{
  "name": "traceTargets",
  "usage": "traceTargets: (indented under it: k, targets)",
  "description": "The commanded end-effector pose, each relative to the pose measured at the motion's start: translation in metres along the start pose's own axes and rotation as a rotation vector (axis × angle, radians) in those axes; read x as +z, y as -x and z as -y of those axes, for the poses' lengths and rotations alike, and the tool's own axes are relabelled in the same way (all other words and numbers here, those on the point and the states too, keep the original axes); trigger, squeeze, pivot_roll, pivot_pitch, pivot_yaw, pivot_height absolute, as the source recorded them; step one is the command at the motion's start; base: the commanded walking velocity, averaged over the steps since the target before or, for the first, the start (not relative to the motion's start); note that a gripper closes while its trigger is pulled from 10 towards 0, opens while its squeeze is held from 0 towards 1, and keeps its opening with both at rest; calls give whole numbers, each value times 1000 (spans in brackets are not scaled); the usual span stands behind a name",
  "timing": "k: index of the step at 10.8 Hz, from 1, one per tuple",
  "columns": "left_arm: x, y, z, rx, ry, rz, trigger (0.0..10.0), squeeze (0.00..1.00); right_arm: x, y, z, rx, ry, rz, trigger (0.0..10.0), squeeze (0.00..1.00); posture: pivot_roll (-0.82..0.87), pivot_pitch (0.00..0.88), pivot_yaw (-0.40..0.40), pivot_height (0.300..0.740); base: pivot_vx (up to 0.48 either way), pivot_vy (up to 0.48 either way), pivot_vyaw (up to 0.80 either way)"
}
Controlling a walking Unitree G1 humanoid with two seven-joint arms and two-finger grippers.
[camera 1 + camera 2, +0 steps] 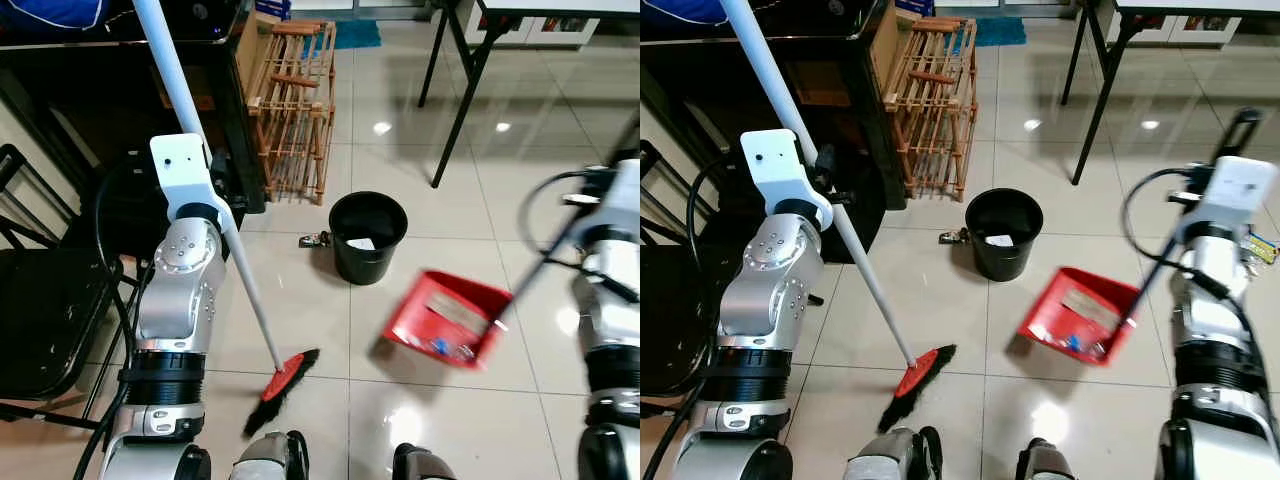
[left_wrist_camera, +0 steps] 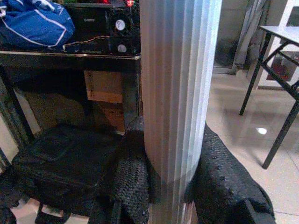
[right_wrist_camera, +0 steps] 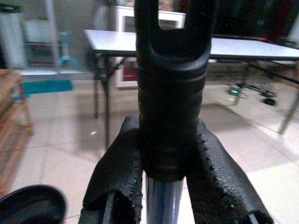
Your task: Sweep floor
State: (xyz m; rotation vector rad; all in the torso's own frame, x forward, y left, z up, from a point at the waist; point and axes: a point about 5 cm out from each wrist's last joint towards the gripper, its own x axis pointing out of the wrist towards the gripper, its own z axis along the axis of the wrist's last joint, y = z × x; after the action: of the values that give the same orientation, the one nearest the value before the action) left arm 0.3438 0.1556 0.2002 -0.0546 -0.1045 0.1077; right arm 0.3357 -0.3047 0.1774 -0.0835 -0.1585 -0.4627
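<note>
On the pale tiled floor (image 1: pixel 330 330), left gripper (image 2: pixel 170 186) clamps the white-handled red broom (image 1: pixel 283 378); right gripper (image 3: pixel 163 182) grips the red dustpan (image 1: pixel 445 318) handle, beside the black bin (image 1: pixel 367 235).

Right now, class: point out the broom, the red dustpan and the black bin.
broom (image 1: pixel 283 381), left eye view, red head.
red dustpan (image 1: pixel 447 318), left eye view, pan's inside.
black bin (image 1: pixel 367 262), left eye view, front wall.
</note>
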Motion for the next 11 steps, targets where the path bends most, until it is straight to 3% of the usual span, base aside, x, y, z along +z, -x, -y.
traceTargets:
  k: [1,2,5,11]
  targets:
    - [9,-3,2,4,4,40,10000,0,15,-7,11,-63,-31,41,10000,0,-34,83,47,740,0,0,0]
    - [8,-3,4,0,10,38,10000,0,18,-11,25,-177,-135,29,10000,0,-35,78,47,740,0,0,0]
    - [8,-4,4,-5,14,39,10000,0,21,-13,44,-270,-235,23,10000,0,-37,71,55,740,0,0,0]
    - [8,-6,8,-27,17,37,10000,0,35,-10,87,-410,-210,88,10000,0,-45,71,69,740,0,0,0]
